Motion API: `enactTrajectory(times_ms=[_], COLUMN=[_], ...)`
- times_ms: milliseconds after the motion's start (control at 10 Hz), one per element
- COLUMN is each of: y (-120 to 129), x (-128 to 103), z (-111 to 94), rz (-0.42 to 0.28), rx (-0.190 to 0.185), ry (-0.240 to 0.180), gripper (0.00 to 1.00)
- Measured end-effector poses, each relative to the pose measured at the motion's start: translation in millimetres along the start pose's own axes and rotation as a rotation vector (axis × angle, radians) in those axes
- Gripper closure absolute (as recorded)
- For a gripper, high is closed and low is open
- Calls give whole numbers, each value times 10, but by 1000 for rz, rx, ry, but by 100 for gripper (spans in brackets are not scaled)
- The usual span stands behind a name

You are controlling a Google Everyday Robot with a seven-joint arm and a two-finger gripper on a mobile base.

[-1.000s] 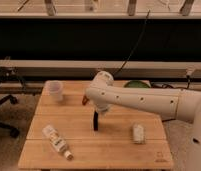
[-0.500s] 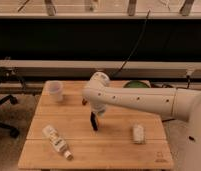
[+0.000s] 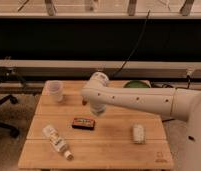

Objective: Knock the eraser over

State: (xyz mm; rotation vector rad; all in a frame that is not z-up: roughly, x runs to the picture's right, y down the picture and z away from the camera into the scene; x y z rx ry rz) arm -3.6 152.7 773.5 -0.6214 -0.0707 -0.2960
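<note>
One eraser lies flat near the middle of the wooden table, its broad face with the reddish-orange label turned up and its long side running left to right. It is a thin black block, and it rests on the boards by itself, with bare wood all round it.

Well above it and a little to its right, the gripper hangs at the end of the white arm. The arm's rounded wrist covers most of it, so whether it is spread or pressed together cannot be told. Nothing is seen held in it. Its lower end is well above the eraser, and the two do not touch.

To the left of the eraser and lower on the table, a white bottle lies on its side, slanting down toward the right front. Near the table's back left corner a clear plastic cup stands upright. To the right of the eraser, well apart from it, a small white cylinder rests on the boards. At the back right edge, partly behind the arm, a green bowl shows. A dark office chair stands on the floor to the left of the table.
</note>
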Motion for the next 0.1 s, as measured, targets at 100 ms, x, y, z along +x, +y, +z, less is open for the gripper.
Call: enactTrajectory(times_ms=[100], y=[0], x=[-3], z=[5], rz=[4], rx=[0], ry=[-1], gripper=[91])
